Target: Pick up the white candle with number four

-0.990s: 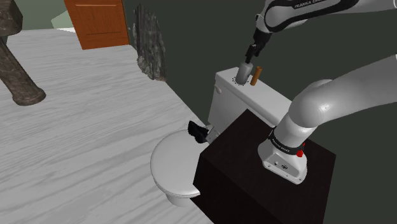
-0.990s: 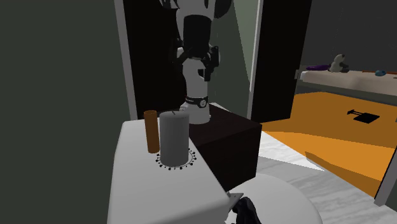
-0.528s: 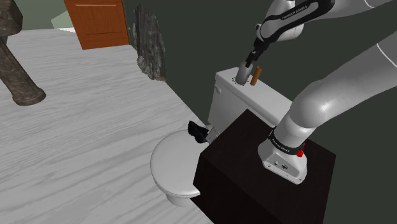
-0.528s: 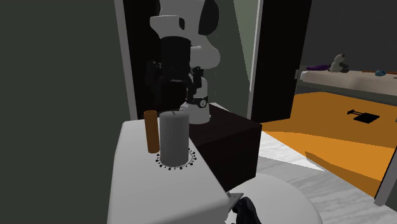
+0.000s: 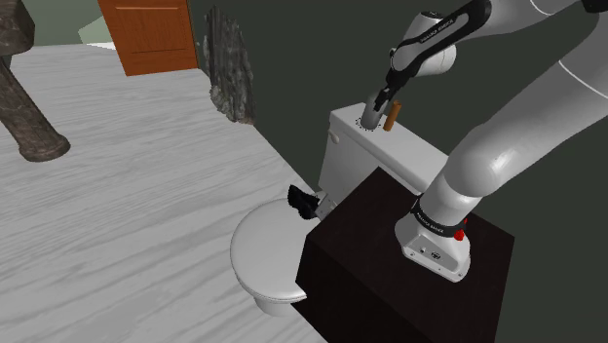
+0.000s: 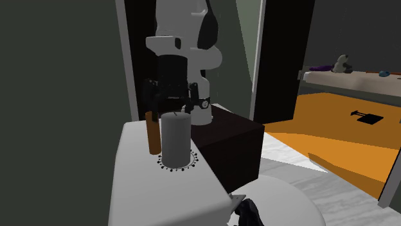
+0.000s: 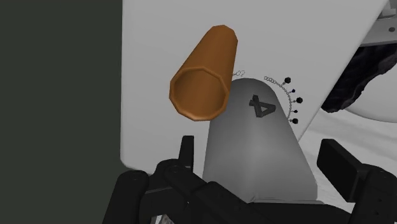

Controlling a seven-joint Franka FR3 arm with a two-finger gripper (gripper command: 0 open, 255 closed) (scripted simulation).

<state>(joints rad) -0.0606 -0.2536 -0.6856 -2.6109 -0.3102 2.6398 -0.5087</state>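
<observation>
The gripper [image 7: 261, 151] hangs wide open with nothing in it, its fingers straddling the grey-white candle [image 7: 257, 121] marked four, upright on the toilet tank [image 6: 144, 186] just beside a brown tube [image 7: 205, 73]. It looks rigid, smooth and probably slippery, so a mid-body clamp clear of the tube seems best

— How does the arm [image 5: 507, 127] stand?
— From its base [image 5: 434, 244] it climbs toward the shoulder view's upper right. Then it slopes down and left to the wrist [image 5: 434, 44].
— And the gripper [image 5: 379, 105]?
— The wrist bends, so the gripper points steeply down with a slight tilt.
— Its fingers [image 7: 186, 151]?
— They stand well apart in the wrist view, one on each side of the middle.
</observation>
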